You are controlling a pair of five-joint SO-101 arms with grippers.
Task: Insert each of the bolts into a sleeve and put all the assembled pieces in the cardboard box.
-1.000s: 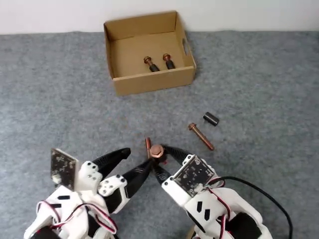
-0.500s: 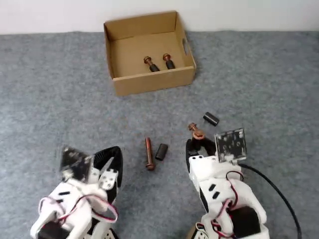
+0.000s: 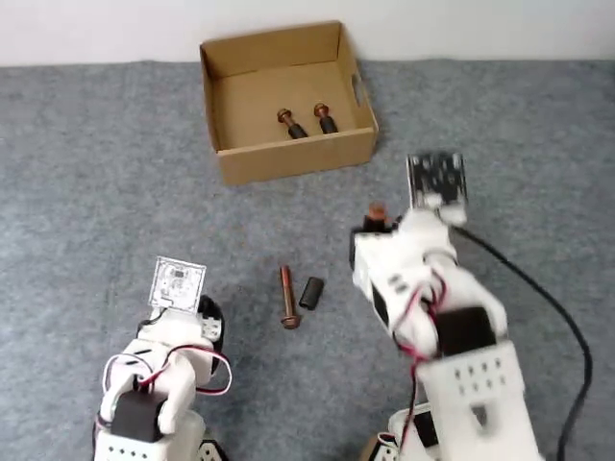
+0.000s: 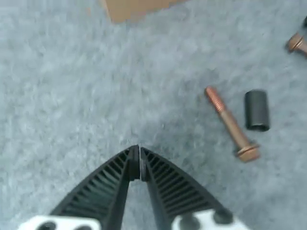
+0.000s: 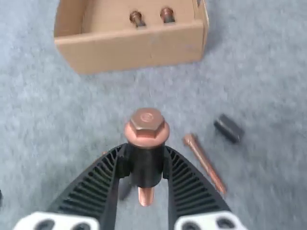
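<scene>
My right gripper [image 5: 144,160] is shut on a black sleeve with a copper bolt [image 5: 146,127] pushed through it, held upright above the carpet in front of the cardboard box [image 5: 129,48]. From above, the bolt's head [image 3: 377,211] shows at the right gripper [image 3: 371,227]. Two assembled pieces [image 3: 291,123] [image 3: 325,117] lie in the cardboard box [image 3: 288,158]. A loose bolt [image 3: 286,296] and a sleeve [image 3: 311,292] lie side by side mid-table. My left gripper [image 4: 135,160] is shut and empty, short of that bolt [image 4: 230,124] and sleeve [image 4: 256,110].
A second loose bolt [image 5: 204,163] and a second black sleeve [image 5: 228,128] lie on the grey carpet beyond the right gripper. The left gripper [image 3: 209,313] sits low at the front left. Open carpet [image 3: 115,192] spreads left of the box.
The two grippers have parted from the table's middle. The right arm has lifted the assembled piece and carried it toward the box. The left arm has drawn back and shut.
</scene>
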